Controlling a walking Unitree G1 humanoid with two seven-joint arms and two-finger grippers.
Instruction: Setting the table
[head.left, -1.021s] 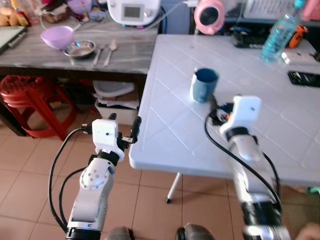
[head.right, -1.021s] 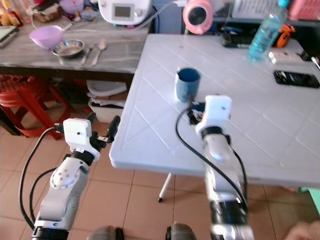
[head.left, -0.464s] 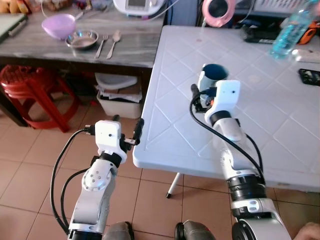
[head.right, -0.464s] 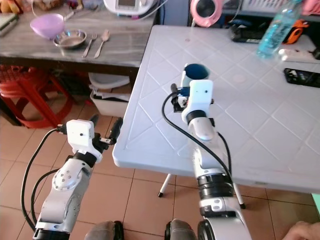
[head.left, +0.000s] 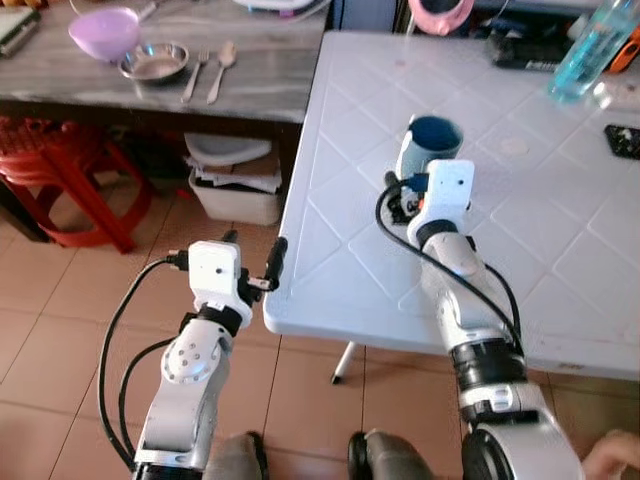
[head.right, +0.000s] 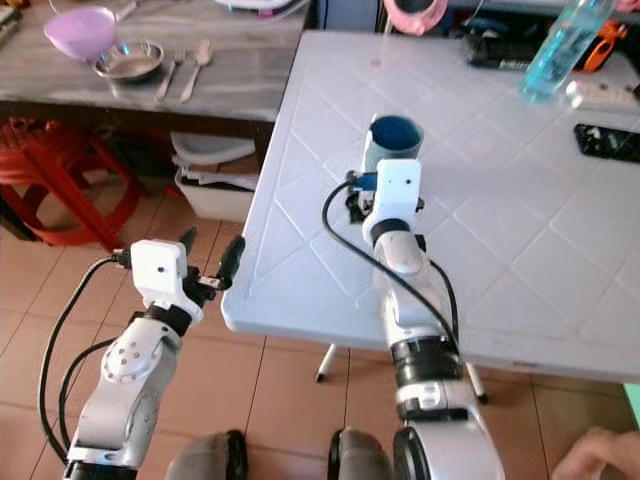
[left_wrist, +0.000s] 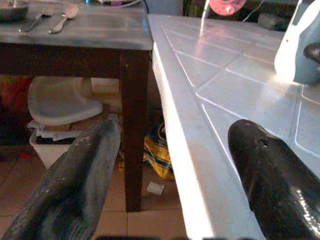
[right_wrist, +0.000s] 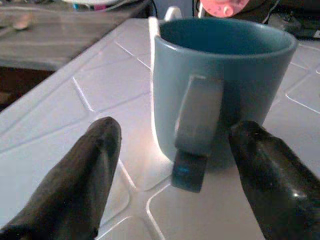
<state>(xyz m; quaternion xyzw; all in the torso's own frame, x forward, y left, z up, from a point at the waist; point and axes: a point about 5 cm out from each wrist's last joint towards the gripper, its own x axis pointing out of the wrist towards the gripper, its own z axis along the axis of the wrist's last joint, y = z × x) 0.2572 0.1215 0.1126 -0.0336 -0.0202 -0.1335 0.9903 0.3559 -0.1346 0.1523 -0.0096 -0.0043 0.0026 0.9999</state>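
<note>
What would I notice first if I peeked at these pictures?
Probably the blue mug standing upright on the white table, its handle facing the right tool, whose open black fingers sit just short of it. Next, the left tool, also open, hovering by the table's edge.

The right arm's white wrist housing (head.left: 447, 190) hides the lower part of the blue ceramic mug (head.left: 432, 140) and that gripper's own fingers. The clear blue plastic bottle (head.left: 593, 50) and the pink round object (head.left: 440, 14) on the white surface (head.left: 560, 250) are cut off by the top edge.
</note>
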